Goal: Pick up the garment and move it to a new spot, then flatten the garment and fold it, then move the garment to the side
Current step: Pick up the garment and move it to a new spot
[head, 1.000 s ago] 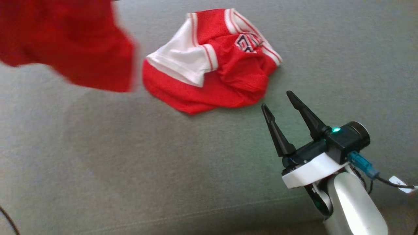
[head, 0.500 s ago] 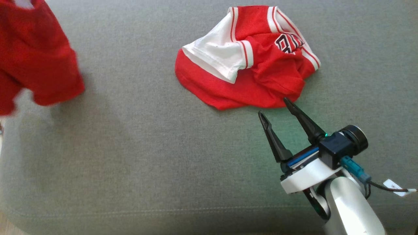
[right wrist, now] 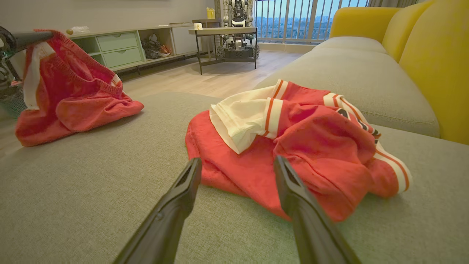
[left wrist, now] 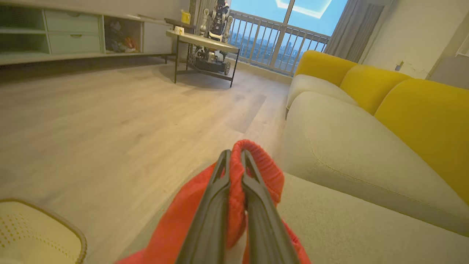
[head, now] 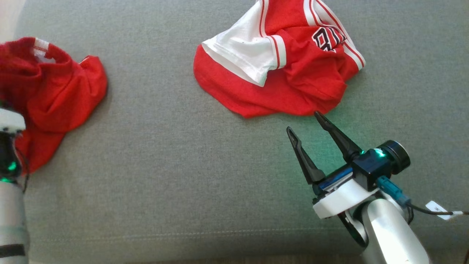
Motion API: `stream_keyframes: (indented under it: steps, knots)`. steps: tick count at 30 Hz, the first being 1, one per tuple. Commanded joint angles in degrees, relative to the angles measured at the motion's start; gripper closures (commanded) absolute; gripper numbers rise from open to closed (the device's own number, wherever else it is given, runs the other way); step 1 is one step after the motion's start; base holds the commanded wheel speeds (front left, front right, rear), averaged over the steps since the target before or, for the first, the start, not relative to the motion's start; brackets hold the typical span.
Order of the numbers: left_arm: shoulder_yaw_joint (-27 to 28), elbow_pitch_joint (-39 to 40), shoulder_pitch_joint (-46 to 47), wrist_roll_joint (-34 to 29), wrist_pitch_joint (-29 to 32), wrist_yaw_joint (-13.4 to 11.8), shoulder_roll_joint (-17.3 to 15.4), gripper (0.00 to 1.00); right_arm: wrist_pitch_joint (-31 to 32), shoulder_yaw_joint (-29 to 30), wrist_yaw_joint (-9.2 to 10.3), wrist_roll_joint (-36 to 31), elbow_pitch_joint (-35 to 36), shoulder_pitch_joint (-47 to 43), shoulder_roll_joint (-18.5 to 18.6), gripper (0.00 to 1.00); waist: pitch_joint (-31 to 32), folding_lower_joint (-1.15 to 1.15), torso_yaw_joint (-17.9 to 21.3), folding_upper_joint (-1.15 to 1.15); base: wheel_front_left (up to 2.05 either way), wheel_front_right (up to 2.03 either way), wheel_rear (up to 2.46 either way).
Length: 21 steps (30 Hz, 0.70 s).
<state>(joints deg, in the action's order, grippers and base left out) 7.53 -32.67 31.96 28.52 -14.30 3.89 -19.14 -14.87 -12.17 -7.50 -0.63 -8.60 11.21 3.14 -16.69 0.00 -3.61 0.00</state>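
Grey sofa seat (head: 183, 165) | my left pincer (left wrist: 234, 154) pinches red garment (head: 55, 95) to carry it | right pincer (head: 304, 123) spread, ready beside jersey (head: 285, 73)

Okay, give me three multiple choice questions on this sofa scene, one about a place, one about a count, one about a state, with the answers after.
1. Where does the crumpled red and white mesh jersey lie?
A. on the grey fabric sofa seat
B. on the wooden floor
C. on the yellow backrest

2. How many red garments are in view?
A. one
B. two
C. four

3. How does the left tool stand?
A. wide open
B. shut on the bunched red garment with white trim
C. shut on nothing

Answers: 1 A, it rests on the seat just ahead of the open right tool. 2 B, the jersey plus the one held. 3 B, its fingers pinch red cloth between them.
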Motion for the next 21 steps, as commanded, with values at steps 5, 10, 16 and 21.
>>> stream_keyframes:
  steps: [5,10,16,21]
  knots:
    - [5.5,-1.9,0.2,0.9,-0.7,2.6,-1.3,0.0,-0.1,-1.7,0.01,0.5,1.6,2.0,-0.3,0.0,0.3,0.0,1.3,0.0,0.0,0.0,0.0]
    - [9.4,7.0,-4.0,-4.6,-0.7,2.8,0.2,0.0,-0.1,-0.7,0.01,1.7,1.6,1.7,-0.3,0.0,2.4,0.0,2.1,0.0,0.0,0.0,0.0]
    - [10.4,23.8,-15.6,-12.3,-0.7,1.8,9.1,0.0,-0.1,0.0,0.01,3.6,1.4,0.4,-0.3,0.0,6.7,0.0,2.5,0.0,0.0,0.0,0.0]
    - [8.5,33.6,-25.0,-17.1,-0.7,1.4,14.4,0.0,-0.1,0.4,0.01,4.4,1.5,-0.6,-0.3,0.0,9.4,0.0,2.5,0.0,0.0,0.0,0.0]
